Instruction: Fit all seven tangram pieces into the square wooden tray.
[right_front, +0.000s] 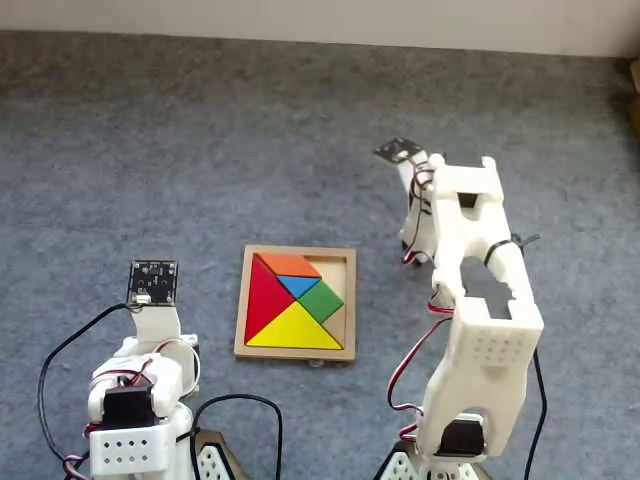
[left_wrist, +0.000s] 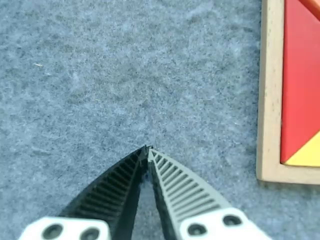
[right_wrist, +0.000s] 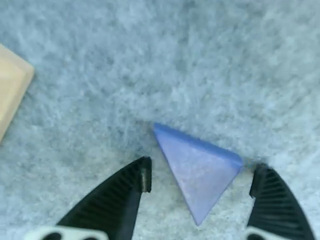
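Note:
The square wooden tray (right_front: 243, 300) lies mid-table and holds a red triangle (right_front: 262, 295), an orange piece (right_front: 288, 264), a small blue triangle (right_front: 298, 286), a green square (right_front: 321, 300) and a yellow triangle (right_front: 292, 328). My right gripper (right_wrist: 201, 177) is open and low over the carpet. A bluish-purple triangle (right_wrist: 197, 165) lies flat between its fingers, touching neither. In the high view the right arm (right_front: 470, 270) stands right of the tray and hides that triangle. My left gripper (left_wrist: 147, 150) is shut on nothing, just above the carpet beside the tray's corner (left_wrist: 267, 105).
Grey carpet covers the whole table. The left arm (right_front: 150, 340) sits folded at the front left, clear of the tray. A corner of the tray (right_wrist: 10, 85) shows in the right wrist view, well apart from the triangle.

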